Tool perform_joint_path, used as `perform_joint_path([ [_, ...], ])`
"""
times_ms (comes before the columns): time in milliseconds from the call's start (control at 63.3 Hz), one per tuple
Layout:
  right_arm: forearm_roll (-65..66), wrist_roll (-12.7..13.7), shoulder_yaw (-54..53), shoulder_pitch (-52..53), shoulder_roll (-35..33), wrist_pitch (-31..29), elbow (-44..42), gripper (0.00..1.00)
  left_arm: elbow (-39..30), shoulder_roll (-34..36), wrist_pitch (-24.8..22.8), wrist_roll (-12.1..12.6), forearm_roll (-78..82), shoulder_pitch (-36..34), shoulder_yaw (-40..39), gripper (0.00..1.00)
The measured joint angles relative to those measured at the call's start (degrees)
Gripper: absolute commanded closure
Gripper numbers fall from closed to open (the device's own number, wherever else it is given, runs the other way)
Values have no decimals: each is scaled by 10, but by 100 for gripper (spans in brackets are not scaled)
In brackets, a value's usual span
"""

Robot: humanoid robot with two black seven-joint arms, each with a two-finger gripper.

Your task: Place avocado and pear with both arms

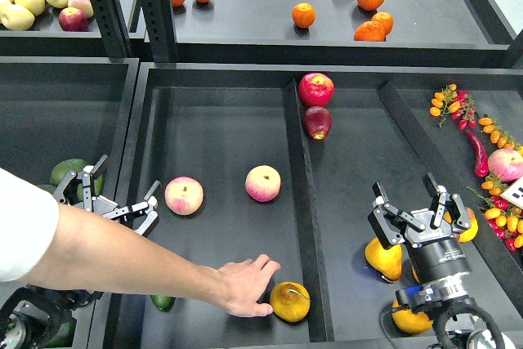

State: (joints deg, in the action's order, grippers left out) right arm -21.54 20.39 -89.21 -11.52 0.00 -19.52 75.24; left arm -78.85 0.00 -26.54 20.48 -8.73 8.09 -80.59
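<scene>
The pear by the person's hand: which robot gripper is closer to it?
Right. The left gripper sits up-left of the pear; the right gripper is closer, across the divider.

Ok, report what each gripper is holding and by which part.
Nothing is held. The left gripper has its jaws open and empty beside an avocado. The right gripper has its jaws open and empty above a pear.

Small dark green avocado: mostly hidden under the bare human forearm, only its end shows. Right of that forearm, the black right gripper covers part of a plump orange-yellow pear. Second yellow pear below it, largely hidden behind the wrist.
</scene>
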Motion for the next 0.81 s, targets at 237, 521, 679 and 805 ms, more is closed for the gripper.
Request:
perform_joint_path([
  [237,0,0,-1,0,0,-1,0,0,-3,0,3,1,0,0,1,1],
  [521,1,0,-2,0,0,-1,0,0,1,0,-1,-1,1,0,0,1],
  [679,1,0,-2,0,0,-1,0,0,1,0,-1,-2,1,0,0,1],
  [805,1,0,-3,0,0,-2,0,0,1,0,-1,-2,1,0,0,1],
])
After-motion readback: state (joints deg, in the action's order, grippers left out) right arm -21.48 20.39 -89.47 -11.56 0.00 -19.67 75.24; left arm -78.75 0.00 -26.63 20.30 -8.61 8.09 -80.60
